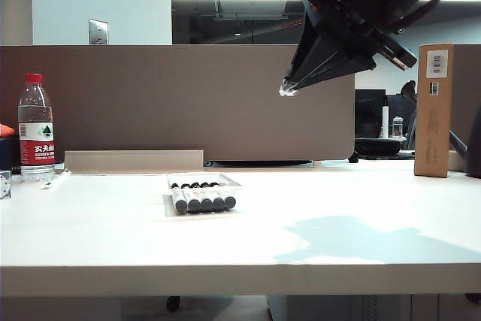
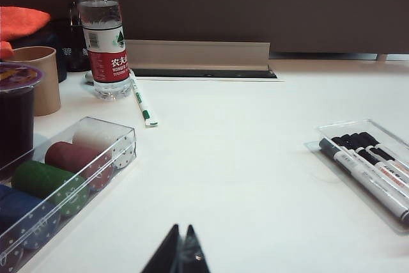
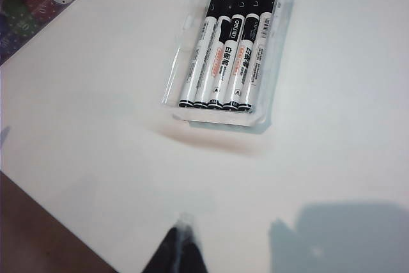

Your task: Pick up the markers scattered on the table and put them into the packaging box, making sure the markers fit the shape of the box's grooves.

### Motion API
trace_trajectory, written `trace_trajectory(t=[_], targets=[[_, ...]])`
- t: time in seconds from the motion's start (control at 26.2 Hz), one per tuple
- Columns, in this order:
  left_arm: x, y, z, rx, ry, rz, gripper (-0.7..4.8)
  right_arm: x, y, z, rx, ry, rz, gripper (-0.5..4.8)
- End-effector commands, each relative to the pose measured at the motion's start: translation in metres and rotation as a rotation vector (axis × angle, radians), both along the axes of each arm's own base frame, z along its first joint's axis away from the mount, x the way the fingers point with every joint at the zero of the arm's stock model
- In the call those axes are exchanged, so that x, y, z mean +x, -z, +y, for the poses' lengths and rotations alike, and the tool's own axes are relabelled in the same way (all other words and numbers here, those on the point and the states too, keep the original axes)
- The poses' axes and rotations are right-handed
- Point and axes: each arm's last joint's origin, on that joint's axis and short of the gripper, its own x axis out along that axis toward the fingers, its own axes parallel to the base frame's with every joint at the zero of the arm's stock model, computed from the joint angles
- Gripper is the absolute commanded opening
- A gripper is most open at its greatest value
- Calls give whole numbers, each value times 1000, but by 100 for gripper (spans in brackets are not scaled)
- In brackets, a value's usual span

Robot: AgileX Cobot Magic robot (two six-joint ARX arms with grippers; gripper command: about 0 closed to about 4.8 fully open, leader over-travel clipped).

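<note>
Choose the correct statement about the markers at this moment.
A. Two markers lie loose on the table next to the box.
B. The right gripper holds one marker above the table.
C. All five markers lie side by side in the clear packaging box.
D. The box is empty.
C: the right wrist view shows five markers side by side in the packaging box, and the right gripper, fingers shut, holds nothing.

You see the left gripper [image 2: 181, 250] shut tight above the table [image 2: 243, 177], markers [image 2: 367, 171] side by side in the packaging box [image 2: 377, 133].
</note>
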Motion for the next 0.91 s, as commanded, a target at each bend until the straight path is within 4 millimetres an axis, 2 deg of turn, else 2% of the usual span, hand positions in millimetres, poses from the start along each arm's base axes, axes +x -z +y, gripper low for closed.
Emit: trace_trajectory(t=[0.04, 0.72, 0.91], targets=[[0, -3, 0, 1, -3, -18, -5, 0, -3, 0, 8, -2, -20, -8], [0, -3, 0, 1, -3, -18, -5, 0, -4, 0, 9, -2, -21, -8], [0, -3, 0, 0, -2, -17, -5, -12, -21, -10, 16, 8, -91, -8]])
